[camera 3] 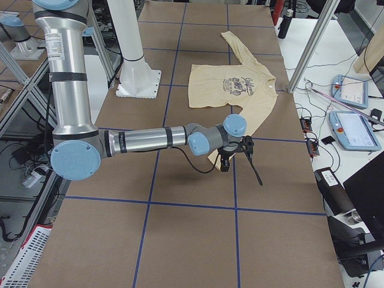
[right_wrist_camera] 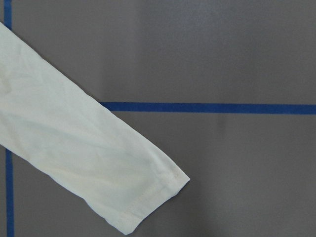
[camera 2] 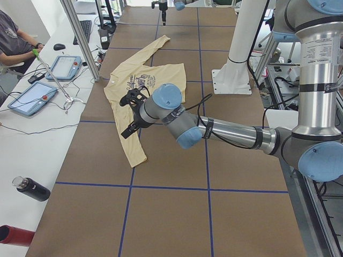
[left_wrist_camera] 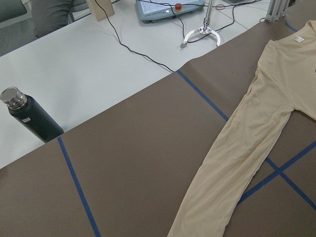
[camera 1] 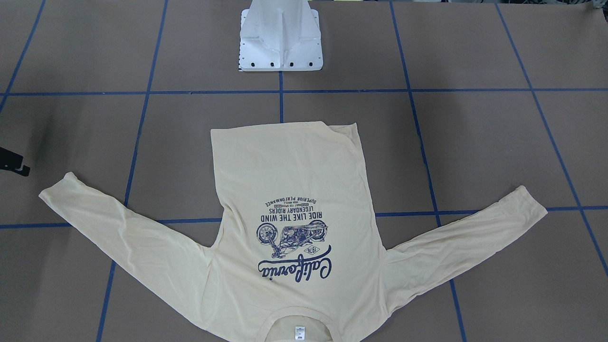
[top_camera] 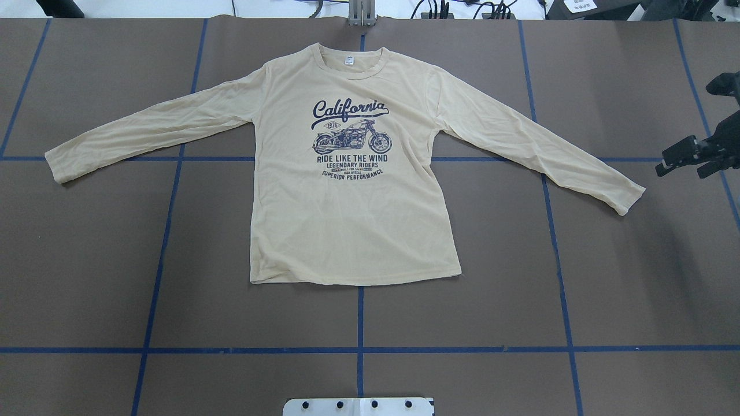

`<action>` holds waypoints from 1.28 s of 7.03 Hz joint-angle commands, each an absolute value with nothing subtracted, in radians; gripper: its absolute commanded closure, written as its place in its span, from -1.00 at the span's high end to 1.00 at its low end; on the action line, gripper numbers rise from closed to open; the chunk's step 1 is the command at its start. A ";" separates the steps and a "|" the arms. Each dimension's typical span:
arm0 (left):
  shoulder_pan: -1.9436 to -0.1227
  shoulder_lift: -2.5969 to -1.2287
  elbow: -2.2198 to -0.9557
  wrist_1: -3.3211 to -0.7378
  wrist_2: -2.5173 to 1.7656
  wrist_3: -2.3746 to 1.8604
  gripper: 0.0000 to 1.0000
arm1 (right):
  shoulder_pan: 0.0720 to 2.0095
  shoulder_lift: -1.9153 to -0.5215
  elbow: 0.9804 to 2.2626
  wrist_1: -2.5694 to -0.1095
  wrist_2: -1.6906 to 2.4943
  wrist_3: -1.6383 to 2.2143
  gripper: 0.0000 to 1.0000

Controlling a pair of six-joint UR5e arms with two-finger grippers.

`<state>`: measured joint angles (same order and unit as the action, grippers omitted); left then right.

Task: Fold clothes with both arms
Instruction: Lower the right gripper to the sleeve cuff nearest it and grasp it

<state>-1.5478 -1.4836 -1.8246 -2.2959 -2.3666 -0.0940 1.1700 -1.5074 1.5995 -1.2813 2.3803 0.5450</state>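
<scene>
The pale yellow long-sleeved shirt [top_camera: 352, 219] lies flat and face up in the middle of the table, with both sleeves spread out and the navy "California" print showing. My right gripper [top_camera: 682, 167] hangs open and empty above the table, just past the right sleeve's cuff [top_camera: 630, 199]. That cuff [right_wrist_camera: 123, 197] also fills the lower left of the right wrist view. My left gripper [camera 2: 130, 112] hovers high, out beyond the other sleeve's cuff. It shows only in the exterior left view, so I cannot tell whether it is open or shut.
The white pedestal base [camera 1: 280, 42] stands at the robot's side of the table. Blue tape lines grid the brown table top. A white side table carries a dark bottle [left_wrist_camera: 32, 116], tablets [camera 2: 32, 96] and cables. A person [camera 2: 13, 37] sits beside it.
</scene>
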 commanded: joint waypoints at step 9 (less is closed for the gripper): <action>-1.551 -1.468 -1.838 -2.298 -2.370 -0.094 0.99 | 1.095 -1.434 1.481 -1.269 2.325 0.825 0.90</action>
<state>-1.5508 -1.4680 -1.8376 -2.2990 -2.3695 -0.0936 1.0958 -1.4498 1.5045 -1.2686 2.3244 0.8158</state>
